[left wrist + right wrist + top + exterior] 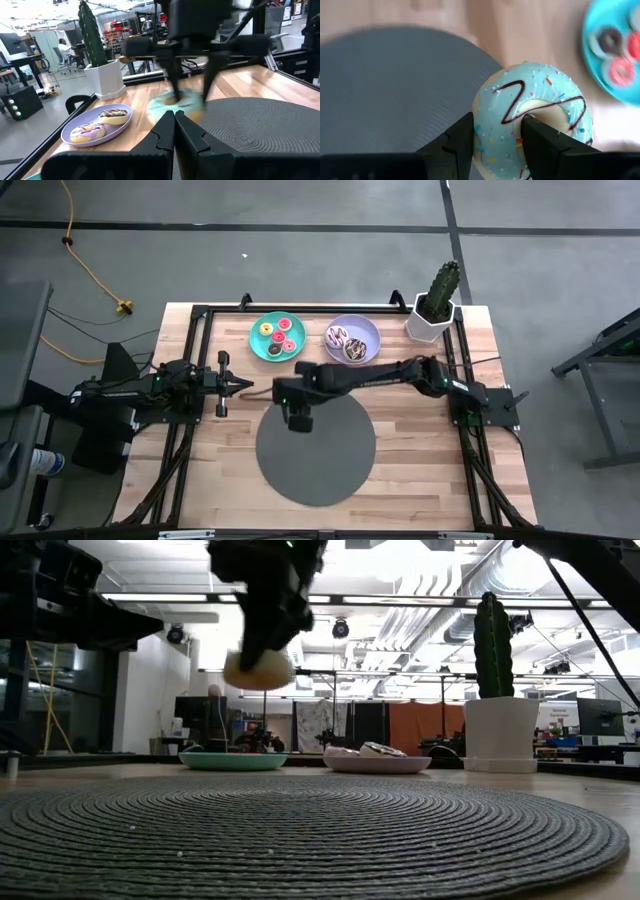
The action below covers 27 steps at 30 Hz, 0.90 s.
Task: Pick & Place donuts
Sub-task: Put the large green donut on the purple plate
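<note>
Right wrist view: the right hand pinches one side of a light-blue iced donut, lifted above the edge of the grey mat on the desk. With one finger through the hole, the ring could swing or slip. The left hand waits pressed together nearby.

An industrial lab or workshop is shown. A bare concrete floor crossed by a yellow cable is seen at the table's twelve and ten o'clock. Exposed ceiling ducts, strip lights, monitors and cluttered workbenches are seen beyond the table.
</note>
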Tool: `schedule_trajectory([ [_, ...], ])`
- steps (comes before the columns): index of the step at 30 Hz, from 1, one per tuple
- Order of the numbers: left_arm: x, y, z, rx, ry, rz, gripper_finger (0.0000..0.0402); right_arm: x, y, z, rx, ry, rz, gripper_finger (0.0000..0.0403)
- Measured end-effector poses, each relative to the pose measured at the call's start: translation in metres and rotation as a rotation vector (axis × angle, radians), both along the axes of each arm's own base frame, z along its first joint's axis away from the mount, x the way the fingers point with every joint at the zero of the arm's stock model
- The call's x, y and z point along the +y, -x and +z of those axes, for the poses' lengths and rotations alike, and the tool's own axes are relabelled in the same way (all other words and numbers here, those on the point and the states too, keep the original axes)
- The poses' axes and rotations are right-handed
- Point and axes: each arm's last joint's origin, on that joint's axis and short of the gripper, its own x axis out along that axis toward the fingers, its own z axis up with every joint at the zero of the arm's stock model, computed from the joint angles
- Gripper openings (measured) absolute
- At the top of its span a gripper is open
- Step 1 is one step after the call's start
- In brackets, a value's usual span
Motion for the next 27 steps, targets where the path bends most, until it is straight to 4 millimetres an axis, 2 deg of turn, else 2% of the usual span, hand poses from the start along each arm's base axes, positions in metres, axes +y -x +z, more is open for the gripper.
schedule_trajectory([
  [7, 0.000, 0.000, 0.000, 0.000, 0.000, 0.000, 0.0000, -0.045, 0.013, 0.014, 0.062, 0.011, -0.071, 0.0140],
  [16, 0.000, 0.000, 0.000, 0.000, 0.000, 0.000, 0.0000, -0.108, 0.030, 0.018, 0.135, -0.018, -0.213, 0.0140],
  [27, 0.000, 0.000, 0.000, 0.000, 0.000, 0.000, 0.0000, -0.209, 0.060, 0.017, 0.131, -0.087, -0.492, 0.0140],
])
